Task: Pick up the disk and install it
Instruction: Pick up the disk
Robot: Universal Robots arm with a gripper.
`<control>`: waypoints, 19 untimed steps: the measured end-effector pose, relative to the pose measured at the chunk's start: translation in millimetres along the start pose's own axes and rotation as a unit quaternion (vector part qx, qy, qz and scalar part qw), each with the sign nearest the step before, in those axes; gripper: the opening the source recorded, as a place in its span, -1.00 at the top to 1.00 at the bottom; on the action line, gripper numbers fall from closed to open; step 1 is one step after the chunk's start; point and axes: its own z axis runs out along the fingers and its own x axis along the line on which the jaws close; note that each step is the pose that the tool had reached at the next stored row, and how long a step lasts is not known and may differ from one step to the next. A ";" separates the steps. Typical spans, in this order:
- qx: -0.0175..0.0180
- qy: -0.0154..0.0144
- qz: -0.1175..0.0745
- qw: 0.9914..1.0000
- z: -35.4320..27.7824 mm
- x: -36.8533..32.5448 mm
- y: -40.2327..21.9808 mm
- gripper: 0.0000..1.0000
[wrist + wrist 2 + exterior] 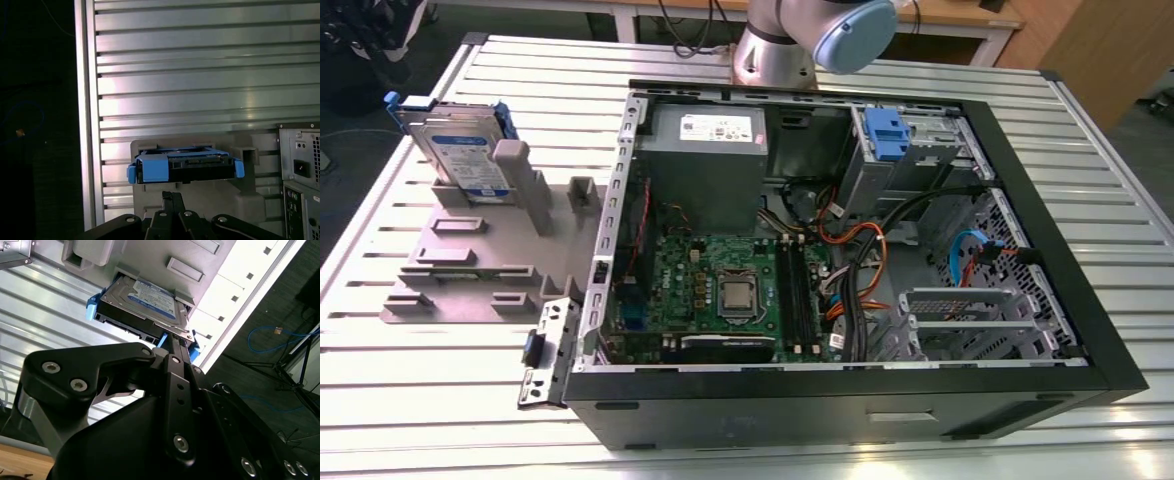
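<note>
pincer: fingertips pressed together, nothing gripped; seen in the first wrist view (171,196) and the second wrist view (168,339)
pincer aim: pointed at the disk; a strip of grey fixture shows between the tips and the disk in the first wrist view
disk: hard drive in a blue bracket (454,140) (145,300) (185,169), standing on edge and leaning slightly in the fixture, label side out, not yet picked up
fixture: grey slotted holder (467,270), flat on the surface near its far corner on the exterior view's left, just beside the computer case
surface: slatted aluminium (427,420) (200,75), carries the fixture and the case
computer case: black tower (854,398) lying on its side, side panel off, spans the surface's middle and right part in the exterior view, short of the right edge
inside case: grey power supply (704,150) at the far end, green motherboard (680,275) nearer, blue latch (886,135) on the drive bay at the far corner
arm: silver and pale blue joint (817,35) past the surface's far edge, behind the case
</note>
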 end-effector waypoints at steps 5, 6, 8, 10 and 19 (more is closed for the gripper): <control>0.000 0.000 -0.001 1.000 0.0 0.0 0.0 0.79; 0.000 0.000 -0.002 1.000 0.1 0.0 0.0 0.79; 0.000 0.000 -0.005 1.000 0.1 0.0 0.0 0.79; 0.000 0.000 -0.009 1.000 0.1 0.0 0.0 0.79; 0.000 0.002 -0.042 0.999 0.1 0.0 0.0 0.79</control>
